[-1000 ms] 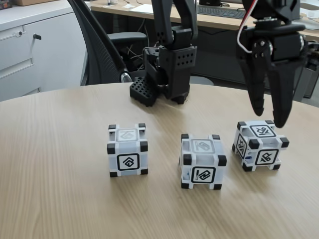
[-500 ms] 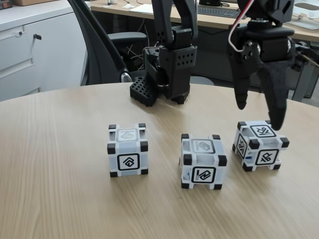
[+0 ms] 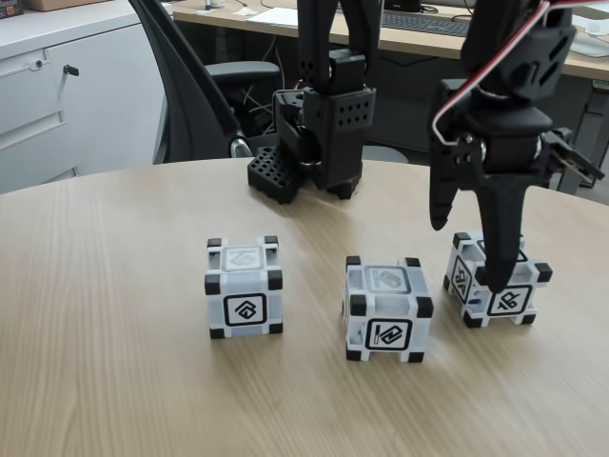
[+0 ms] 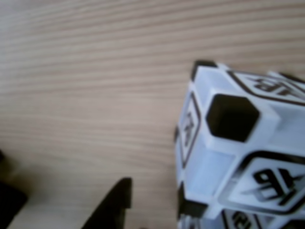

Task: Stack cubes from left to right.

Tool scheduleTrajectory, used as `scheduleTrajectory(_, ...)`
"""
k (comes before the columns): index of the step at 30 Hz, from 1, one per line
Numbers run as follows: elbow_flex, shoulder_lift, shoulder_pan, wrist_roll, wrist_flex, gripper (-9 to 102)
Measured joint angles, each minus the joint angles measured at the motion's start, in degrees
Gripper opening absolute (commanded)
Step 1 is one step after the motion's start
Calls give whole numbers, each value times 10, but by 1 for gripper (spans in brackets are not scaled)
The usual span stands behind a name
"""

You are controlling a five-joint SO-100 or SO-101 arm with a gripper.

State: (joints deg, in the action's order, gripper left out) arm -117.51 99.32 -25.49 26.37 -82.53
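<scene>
Cubes: three in a row on the tabletop (image 3: 114,286), fixed view — left cube (image 3: 245,288), middle cube (image 3: 386,309), right cube (image 3: 495,279), each apart.
Gripper (image 3: 466,255): jaws spread, holding nothing, lowered over the right cube; one finger (image 3: 499,249) crosses its top.

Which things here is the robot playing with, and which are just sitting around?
Part of the job:
left cube
middle cube
right cube
gripper, open at the right cube

Just sitting around:
office chair
white cabinet
keyboard
</scene>
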Motion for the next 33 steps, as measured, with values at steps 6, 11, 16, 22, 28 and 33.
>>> scheduleTrajectory(6, 0, -36, 0, 0, 54, 37)
scheduleTrajectory(11, 0, -54, 0, 0, 79, 37)
scheduleTrajectory(16, 3, -83, 0, 0, 92, 31)
scheduleTrajectory(22, 10, -100, -4, -5, 123, 5)
scheduleTrajectory(28, 10, -100, -4, -18, 124, 0)
scheduleTrajectory(33, 10, -92, -4, -36, 125, 0)
